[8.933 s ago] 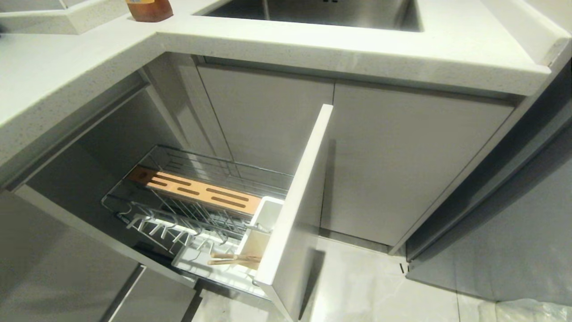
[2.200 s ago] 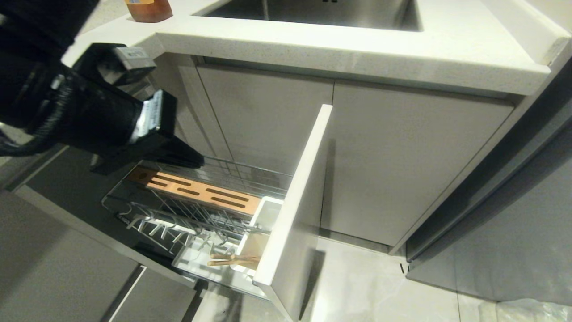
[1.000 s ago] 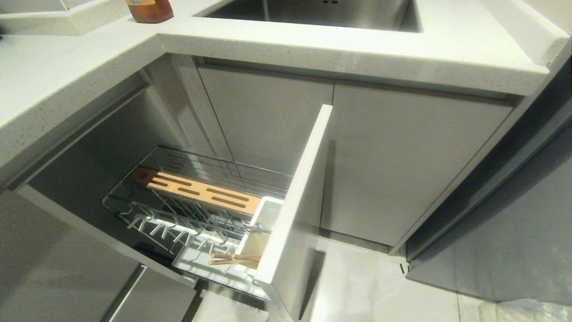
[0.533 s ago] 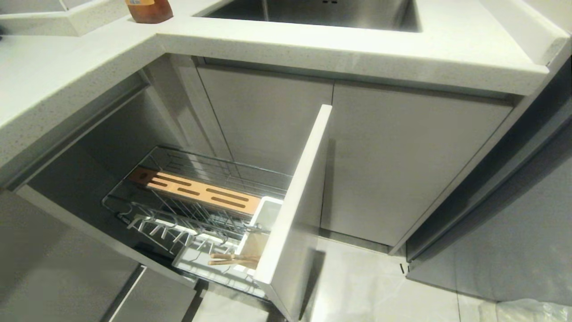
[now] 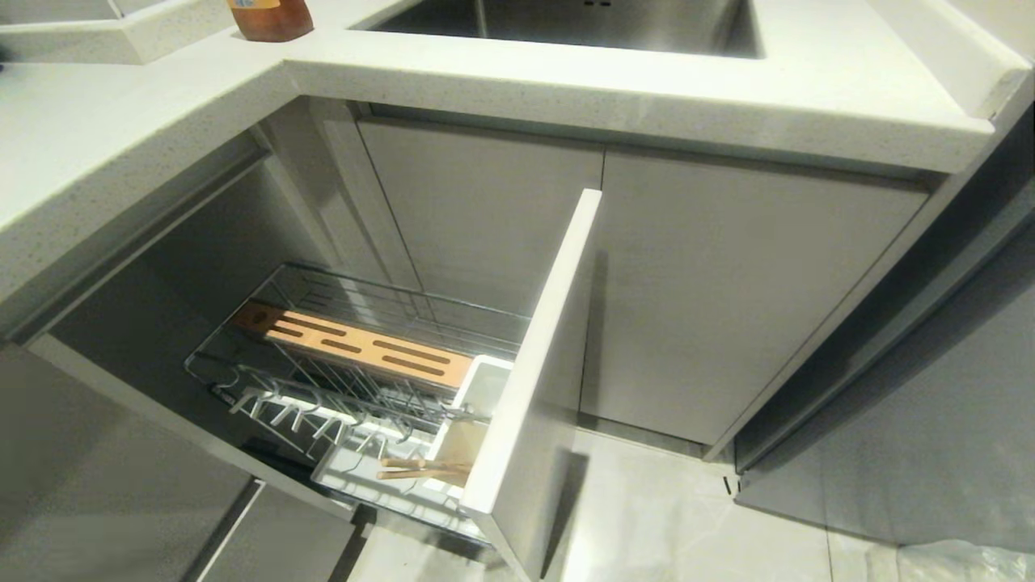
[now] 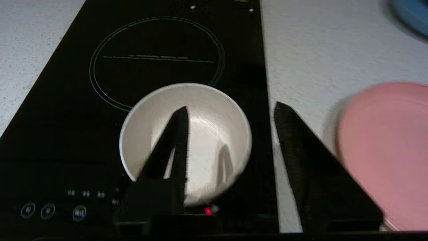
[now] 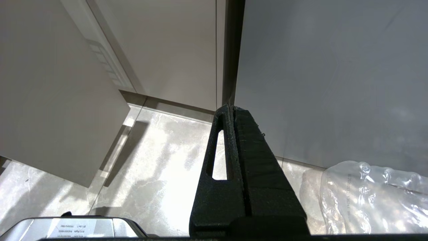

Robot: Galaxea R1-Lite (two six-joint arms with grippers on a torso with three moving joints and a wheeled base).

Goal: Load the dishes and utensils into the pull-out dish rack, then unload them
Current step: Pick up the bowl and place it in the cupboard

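In the left wrist view a cream-white bowl [image 6: 204, 134] stands on a black cooktop [image 6: 157, 50]. A pink plate [image 6: 384, 144] lies beside it on the white counter. My left gripper [image 6: 230, 106] is open over the bowl, one finger above its inside and the other beyond its rim. The pull-out dish rack [image 5: 323, 388] stands pulled out in the head view, with its white front panel [image 5: 534, 364] and wooden strip [image 5: 356, 347]. Wooden chopsticks [image 5: 420, 469] lie at its front end by the white cups [image 5: 485, 384]. My right gripper [image 7: 230, 108] is shut and parked above the floor.
The counter edge and sink [image 5: 582, 20] overhang the rack, with a brown bottle [image 5: 271, 16] at the corner. Part of a blue dish [image 6: 413, 13] shows beyond the plate. A clear plastic bag [image 7: 367, 197] lies on the floor near the right gripper.
The left arm, which hung over the rack about two seconds ago, has left the head view. Rack and chopsticks have not moved.
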